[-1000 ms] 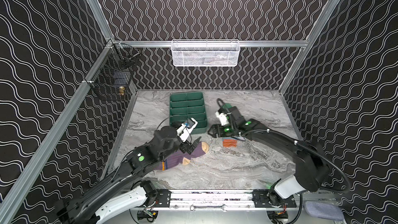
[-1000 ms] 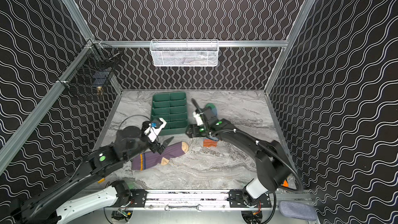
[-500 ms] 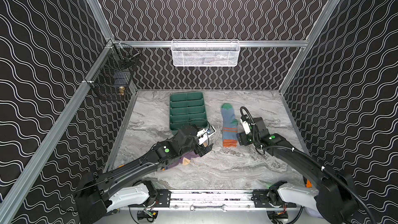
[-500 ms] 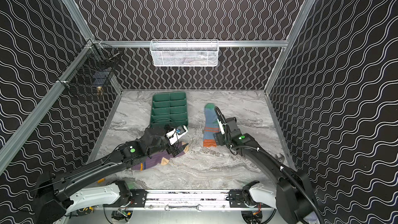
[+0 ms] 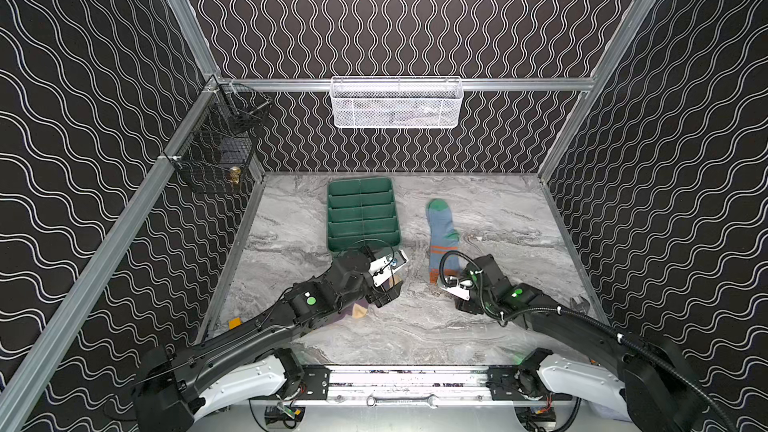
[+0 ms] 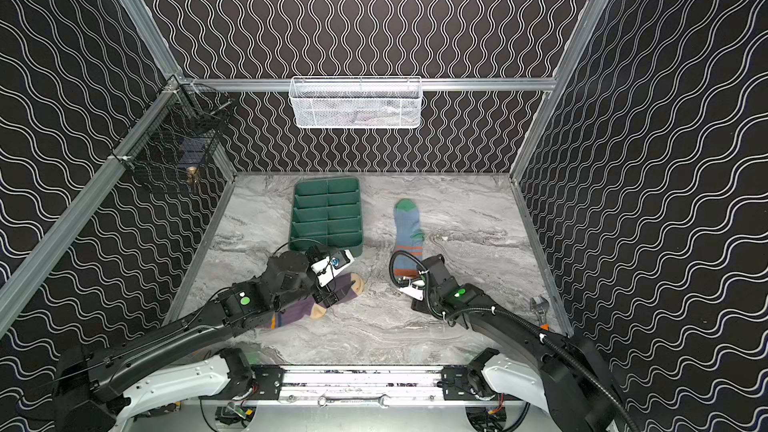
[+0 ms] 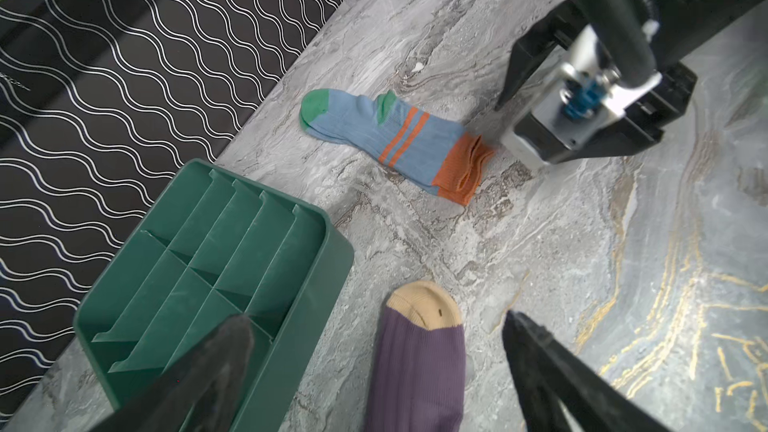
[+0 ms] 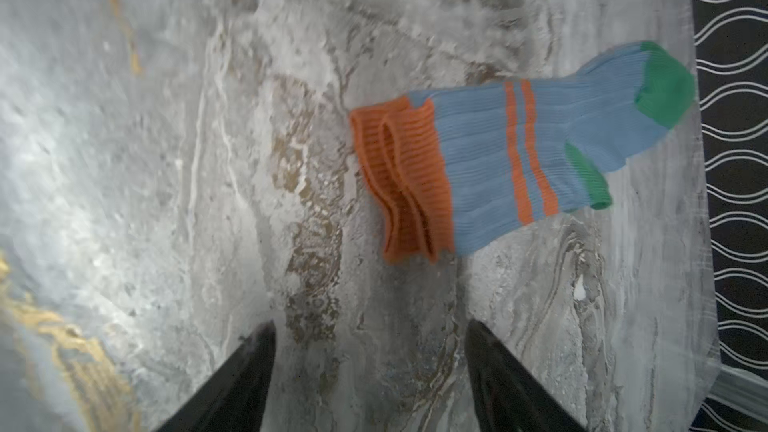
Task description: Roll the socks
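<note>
Top views, grey marbled tabletop [image 5: 415, 326] bearing blue sock [image 5: 440, 226], black wavy-lined walls [image 5: 395, 14]

No text, label, brand or number is readable anywhere.

Three black walls [image 5: 395, 14] printed with white wavy lines close you in, framed by aluminium rails [image 5: 519, 84]. Your work surface is a grey marble-look tabletop [image 5: 498, 209], evenly lit, with gold veins showing in the wrist views. A white mesh basket [image 5: 396, 102] hangs on the back rail, a black wire basket [image 5: 216, 151] at the left corner. A green divided tray [image 5: 361, 222] sits toward the back.
</note>
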Controlling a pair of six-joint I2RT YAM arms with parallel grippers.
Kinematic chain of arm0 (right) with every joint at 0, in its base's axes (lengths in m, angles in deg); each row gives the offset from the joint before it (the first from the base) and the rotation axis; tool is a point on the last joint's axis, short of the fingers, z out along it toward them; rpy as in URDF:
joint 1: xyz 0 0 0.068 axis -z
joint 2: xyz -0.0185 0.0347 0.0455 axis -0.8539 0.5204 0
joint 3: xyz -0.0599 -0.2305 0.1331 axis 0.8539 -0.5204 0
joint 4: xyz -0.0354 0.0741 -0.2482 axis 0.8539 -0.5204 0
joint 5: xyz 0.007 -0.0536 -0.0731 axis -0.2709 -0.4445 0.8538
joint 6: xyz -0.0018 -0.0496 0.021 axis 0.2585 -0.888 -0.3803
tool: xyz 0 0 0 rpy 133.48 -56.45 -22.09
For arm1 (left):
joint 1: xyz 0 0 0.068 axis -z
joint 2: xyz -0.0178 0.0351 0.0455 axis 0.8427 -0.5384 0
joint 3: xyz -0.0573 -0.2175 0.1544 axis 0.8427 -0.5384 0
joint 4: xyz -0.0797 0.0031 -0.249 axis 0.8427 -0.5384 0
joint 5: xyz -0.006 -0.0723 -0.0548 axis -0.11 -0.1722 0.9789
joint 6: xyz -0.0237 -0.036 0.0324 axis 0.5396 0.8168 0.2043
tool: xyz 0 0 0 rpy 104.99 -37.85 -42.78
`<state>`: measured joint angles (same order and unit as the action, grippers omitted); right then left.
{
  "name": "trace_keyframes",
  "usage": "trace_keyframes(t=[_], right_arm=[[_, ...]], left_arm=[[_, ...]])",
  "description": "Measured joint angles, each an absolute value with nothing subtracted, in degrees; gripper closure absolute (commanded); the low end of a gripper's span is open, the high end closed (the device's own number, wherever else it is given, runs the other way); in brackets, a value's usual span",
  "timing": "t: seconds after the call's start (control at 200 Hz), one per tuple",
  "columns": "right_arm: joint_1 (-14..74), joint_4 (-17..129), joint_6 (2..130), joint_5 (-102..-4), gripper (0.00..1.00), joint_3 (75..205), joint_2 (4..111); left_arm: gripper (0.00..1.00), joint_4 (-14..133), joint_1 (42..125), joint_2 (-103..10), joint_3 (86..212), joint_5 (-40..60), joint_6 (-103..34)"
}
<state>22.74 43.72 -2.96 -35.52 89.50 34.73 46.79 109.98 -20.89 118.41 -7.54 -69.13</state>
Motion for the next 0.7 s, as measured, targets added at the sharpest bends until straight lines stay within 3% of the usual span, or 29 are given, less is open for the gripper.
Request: trace_keyframes(t=[0.365,0.49,0.701], right_arm=[[23.59,59.72,-10.52,-34.62,0.3,90.27,46.77],[24.73,63.22,-11.86,-34.71,0.47,90.25,48.98],[25.56,63.26,-12.73,-34.84,0.83,92.34,53.11]], left_arm=[[0.01,47.05,109.98,-21.22,117.88,-9.03,-69.16],[0.01,47.08,109.98,-21.46,117.99,-9.2,-69.16],[0.02,47.18,109.98,-22.31,118.6,-9.18,-69.16]])
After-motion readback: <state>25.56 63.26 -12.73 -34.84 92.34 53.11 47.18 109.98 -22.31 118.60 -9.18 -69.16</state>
